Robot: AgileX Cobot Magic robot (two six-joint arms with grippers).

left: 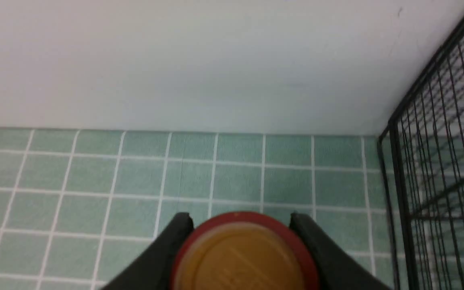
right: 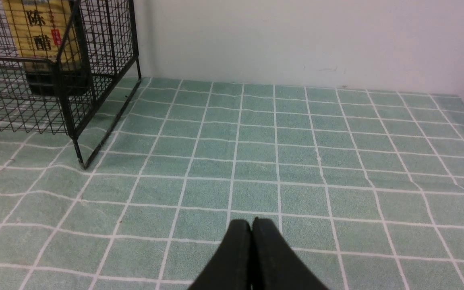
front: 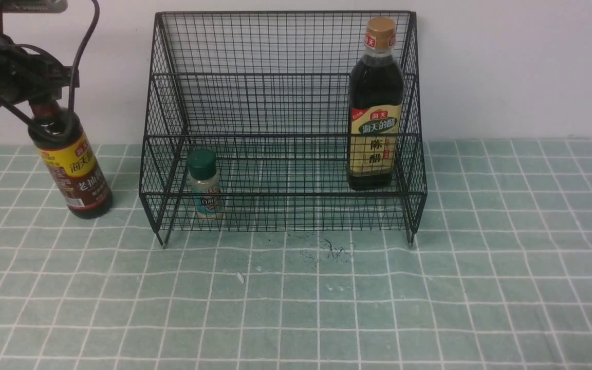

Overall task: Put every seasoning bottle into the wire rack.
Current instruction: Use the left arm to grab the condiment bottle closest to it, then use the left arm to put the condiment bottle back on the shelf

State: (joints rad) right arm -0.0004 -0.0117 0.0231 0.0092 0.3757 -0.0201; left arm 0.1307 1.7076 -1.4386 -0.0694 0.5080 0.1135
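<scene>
Here we are with two of the three home: the tan-capped bottle (front: 375, 118) stands upright at the right end of the wire rack (front: 285, 136), and the little green-capped shaker (front: 204, 185) sits at the left end, low behind the front mesh. We cannot tell from here which tier the tall one is on. That leaves the red-necked bottle (front: 77, 174), out on the bench's checked cloth (front: 296, 308) just beside the rack's left side. The left tool (left: 240, 216) is on top of it. In the left wrist view its two fingers (left: 179, 225) press against either side of the red-rimmed cap, so we read it as clamped on the bottle's top. The bottle leans with its cap tipped away from the rack and its base on the cloth, which to our eye fits a grip taken high at the neck. That grip makes sense, since the narrow neck fits between the fingers and the body can hang clear below. The open middle of the rack looks like the obvious slot. We reckon the tricky part is lifting high enough to clear the sloped side wires without the heavy base swinging. The right tool (right: 252, 220) hangs over bare cloth to the right of the rack, fingers pressed together and holding nothing.
</scene>
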